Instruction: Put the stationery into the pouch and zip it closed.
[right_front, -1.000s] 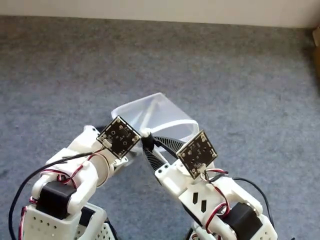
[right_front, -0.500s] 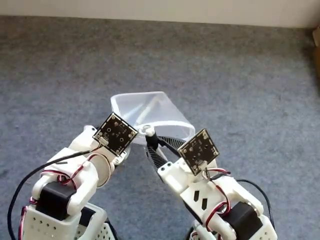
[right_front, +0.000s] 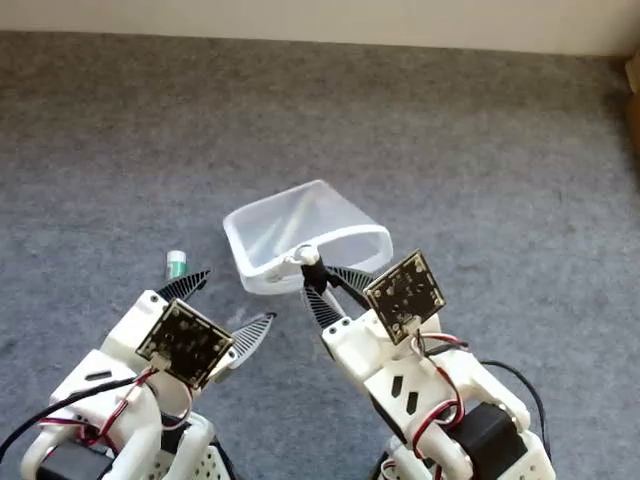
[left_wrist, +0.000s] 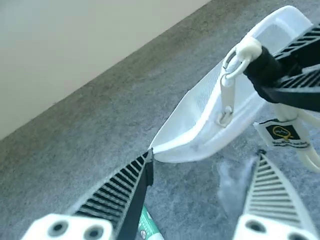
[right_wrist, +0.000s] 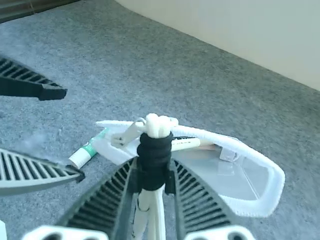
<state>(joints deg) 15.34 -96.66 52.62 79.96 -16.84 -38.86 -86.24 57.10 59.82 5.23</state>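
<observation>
Translucent white mesh pouch (right_front: 300, 225) is held up over grey carpet (right_front: 480, 140), mouth not yet zipped. Right gripper (right_front: 312, 280) at pouch's near rim, fingers pinched on black cord zipper pull with white bead (right_wrist: 156, 140), likely ready to drag zip along. Left gripper (right_front: 238, 296) spread wide, holding nothing, just beside pouch corner, probably to steady it. Small green-white stick (right_front: 176, 264) lies left of pouch, outside. Right wrist view looks into pouch mouth: pale pen (right_wrist: 186, 144) inside. From high view, contents hard to tell.
</observation>
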